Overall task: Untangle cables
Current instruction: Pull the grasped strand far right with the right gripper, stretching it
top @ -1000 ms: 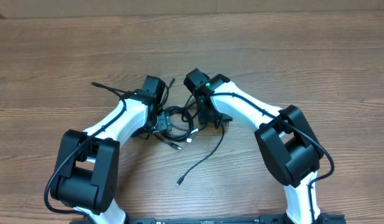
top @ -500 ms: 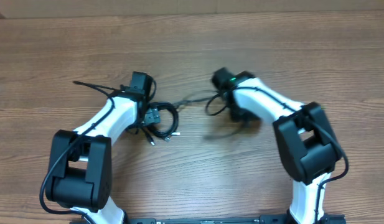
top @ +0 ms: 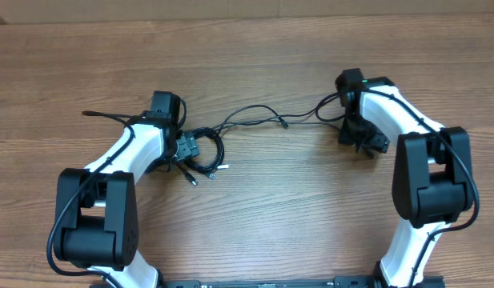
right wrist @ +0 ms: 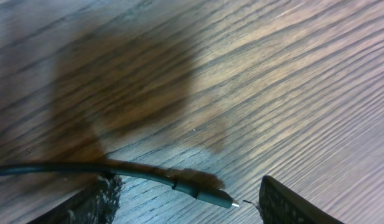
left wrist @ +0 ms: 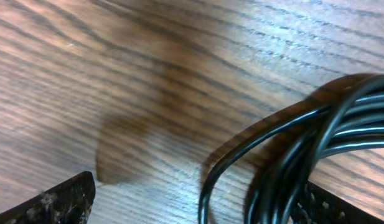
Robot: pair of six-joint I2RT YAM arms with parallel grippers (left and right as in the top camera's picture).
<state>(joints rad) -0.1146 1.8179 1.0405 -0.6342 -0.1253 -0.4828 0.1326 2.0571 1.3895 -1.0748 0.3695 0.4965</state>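
One cable (top: 255, 116) is seen stretched across the counter (top: 271, 216) from the coiled bundle (top: 205, 154), judged yet to be untangled; left tool (left wrist: 198, 204) and right tool (right wrist: 190, 202) are held open, nothing gripped.

No text, label, brand name, number or sign is showing legibly in any of the three views. The cables (top: 202, 152) and the wooden desk (top: 255, 224) are bearing no readable marking.
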